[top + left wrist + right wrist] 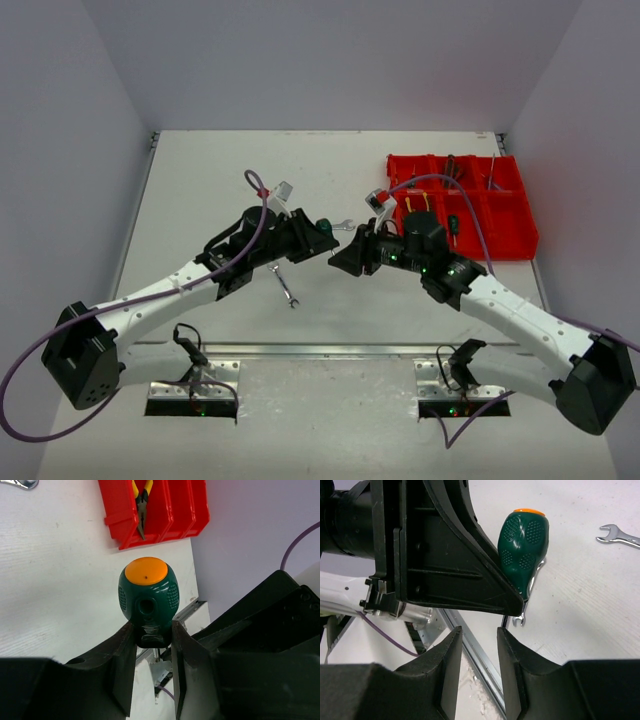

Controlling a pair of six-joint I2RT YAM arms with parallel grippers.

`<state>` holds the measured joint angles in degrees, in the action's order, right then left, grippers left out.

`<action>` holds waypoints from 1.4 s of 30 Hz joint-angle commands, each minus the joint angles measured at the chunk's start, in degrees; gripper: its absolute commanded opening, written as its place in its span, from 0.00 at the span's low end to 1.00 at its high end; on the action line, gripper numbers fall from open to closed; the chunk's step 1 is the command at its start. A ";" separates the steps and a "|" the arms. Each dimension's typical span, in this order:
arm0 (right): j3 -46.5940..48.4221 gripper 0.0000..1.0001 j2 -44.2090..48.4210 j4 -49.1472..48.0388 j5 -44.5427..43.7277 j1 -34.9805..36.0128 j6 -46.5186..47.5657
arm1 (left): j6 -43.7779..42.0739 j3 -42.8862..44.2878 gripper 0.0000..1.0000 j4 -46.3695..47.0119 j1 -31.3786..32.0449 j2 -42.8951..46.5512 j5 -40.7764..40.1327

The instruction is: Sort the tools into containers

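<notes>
The table [200, 170] is walled on the left, far and right sides, with a metal rail along its near edge. The left arm [150, 300] and right arm [520, 310] reach in from the near corners and meet at mid-table. Bare tabletop stretches from there to the far and left edges.

The bin [500, 250] sits at the far right, close to the right edge and just beyond the right arm's wrist. It already holds tools.

The left gripper [152, 630] is clamped on the neck of the screwdriver [148, 597], whose green handle and orange cap point away from the right gripper [480, 635]. That gripper's fingers [512, 655] stand a narrow gap apart with nothing between them. They are just short of the screwdriver and not touching it.

One wrench [285, 285] lies on the table below the left gripper, near the rail. Another wrench [343, 224] lies between the two grippers on the far side. Yellow pliers [141, 505] rest in a bin compartment.
</notes>
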<state>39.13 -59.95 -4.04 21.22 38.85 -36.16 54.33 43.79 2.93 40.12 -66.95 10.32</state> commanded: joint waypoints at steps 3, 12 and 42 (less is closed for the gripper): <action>3.98 0.36 -3.38 2.71 -4.13 0.29 2.42 | 0.88 0.81 0.00 5.91 1.32 2.49 1.91; 5.78 0.04 -4.46 4.65 -5.18 0.94 3.44 | -0.62 1.21 0.00 4.95 1.61 1.82 1.60; 8.55 0.00 -4.09 27.86 -22.75 -34.19 8.16 | -17.68 16.41 1.00 -33.04 0.39 11.08 -36.91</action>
<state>43.09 -62.18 18.08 2.94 13.49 -31.22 41.76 59.55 -23.86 41.37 -58.26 -21.34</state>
